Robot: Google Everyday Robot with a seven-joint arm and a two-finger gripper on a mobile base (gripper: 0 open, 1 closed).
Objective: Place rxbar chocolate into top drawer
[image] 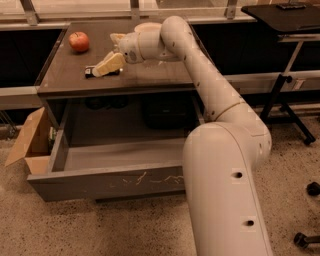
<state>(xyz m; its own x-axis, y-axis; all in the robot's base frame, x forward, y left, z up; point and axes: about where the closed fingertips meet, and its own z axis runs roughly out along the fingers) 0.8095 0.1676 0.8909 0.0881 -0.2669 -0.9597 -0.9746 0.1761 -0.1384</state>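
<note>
Rxbar chocolate (89, 72): one, dark wrapper, lying flat on the table (150, 80) toward its left front, well clear of the drawer below.

My gripper (106, 53): over the table top, just right of the bar. Jaws spread; the lower one slants down across the bar's right part and hides it, the upper one stands apart behind it. Whether the lower jaw actually touches the wrapper I cannot tell from this angle.

My arm (215, 90): cream, reaching from the lower right across the table's right half to the gripper.

Top drawer (110, 182): grey, pulled out under the table, pale inside, white scratch marks on the front panel right of centre.

Apple (79, 41): one, red, at the table's far left corner, apart from the bar.

Cardboard box (27, 145): brown, flaps open, on the floor against the drawer's left side.

Black stand (280, 12): upper right, beside the table, with thin dark legs.
</note>
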